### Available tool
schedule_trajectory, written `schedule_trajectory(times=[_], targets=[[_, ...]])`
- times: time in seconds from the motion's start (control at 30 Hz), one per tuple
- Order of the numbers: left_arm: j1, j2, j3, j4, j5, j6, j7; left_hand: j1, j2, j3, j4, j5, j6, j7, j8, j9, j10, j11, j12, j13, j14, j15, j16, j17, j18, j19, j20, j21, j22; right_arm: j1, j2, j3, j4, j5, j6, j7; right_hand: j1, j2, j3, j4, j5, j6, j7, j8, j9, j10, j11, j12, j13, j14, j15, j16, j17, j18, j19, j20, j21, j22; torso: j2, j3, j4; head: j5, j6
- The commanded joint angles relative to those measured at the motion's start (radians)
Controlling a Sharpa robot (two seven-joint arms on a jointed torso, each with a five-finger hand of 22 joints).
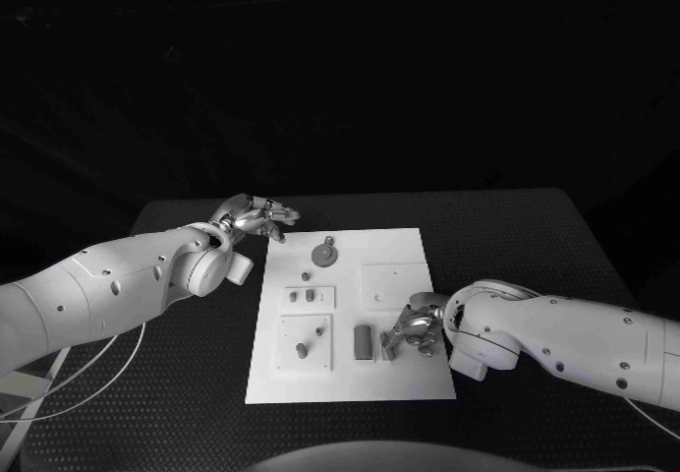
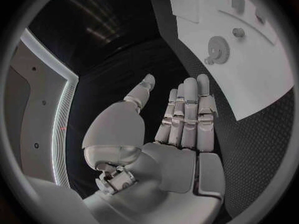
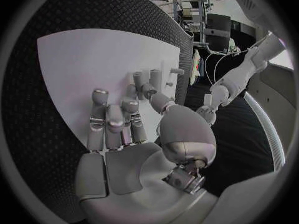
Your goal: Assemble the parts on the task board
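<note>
Two white arms reach over the black bench [image 1: 552,236], one at each side of the task board [image 1: 355,315], the white plate lying in the middle of it.

Left hand [image 1: 255,216] hovers off the board's far left corner, above the bare bench and not touching the plate. In the left wrist view its fingers [image 2: 187,114] lie straight and side by side with the thumb standing apart from them, and nothing rests in the palm: the hand is empty and unclenched.

Right hand [image 1: 416,327] is over the board's right half, toward the near edge. In the right wrist view its fingers [image 3: 112,122] are curled over the white plate and the thumb is bent toward small upright parts [image 3: 152,77] standing in the board. Whether the fingertips actually pinch one of these, or merely touch it, I cannot tell.

On the board, a round gear-like part [image 1: 326,255] lies near the far edge, toward the left hand. Nearer, on the board's left half, two small raised plates each carry little pegs [image 1: 302,294]. A dark upright block [image 1: 363,342] stands just beside the right hand, on its left-arm side.
</note>
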Motion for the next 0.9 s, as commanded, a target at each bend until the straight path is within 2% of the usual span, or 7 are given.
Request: schedule_trajectory(times=[0.03,0.4,0.9], targets=[[0.002,0.001,0.001,0.003,0.003,0.015,0.006,-0.004,0.002,-0.005,0.001,-0.005,-0.008,0.0,0.005,-0.002,-0.007,0.003,0.001,0.001,-0.007,0.0,-0.005,0.001,0.02,0.005,-0.002,-0.005,0.001,-0.002,0.004,-0.001,0.001,-0.023,0.002,0.008,-0.01,0.004,-0.006,0.001,0.002,0.002,0.007,0.0,-0.002,0.004,-0.003,-0.001,-0.002,0.001,-0.008,-0.001,0.001,0.016,0.007,0.0,-0.002,0.009,0.0,0.0,-0.0003,-0.001,0.001],[0.002,0.001,0.001,0.003,0.002,0.016,0.005,-0.003,0.002,-0.004,0.001,-0.005,-0.009,0.0,0.005,-0.002,-0.008,0.003,0.001,0.001,-0.007,0.0,-0.005,0.001,0.02,0.004,-0.002,-0.005,0.001,-0.003,0.019,-0.001,-0.007,-0.083,0.014,0.005,-0.101,-0.048,-0.022,0.033,0.002,0.01,0.005,0.001,-0.013,0.004,-0.005,-0.003,-0.003,0.003,-0.009,-0.002,0.0,0.016,0.015,0.001,-0.008,0.003,0.0,0.0002,0.0004,-0.003,0.002],[0.002,0.001,0.001,0.002,0.002,0.015,0.004,-0.004,0.003,-0.004,0.001,-0.005,-0.009,0.0,0.005,-0.002,-0.008,0.003,0.001,0.001,-0.007,0.0,-0.005,0.001,0.02,0.004,-0.002,-0.005,0.001,-0.004,0.019,-0.001,-0.008,-0.085,0.008,0.012,-0.114,-0.055,-0.013,0.039,0.002,0.011,0.004,0.001,-0.017,0.004,-0.006,-0.003,-0.003,0.003,-0.011,-0.002,-0.003,0.016,0.018,-0.002,-0.009,0.002,0.0,0.0001,-0.0001,-0.004,0.004]])
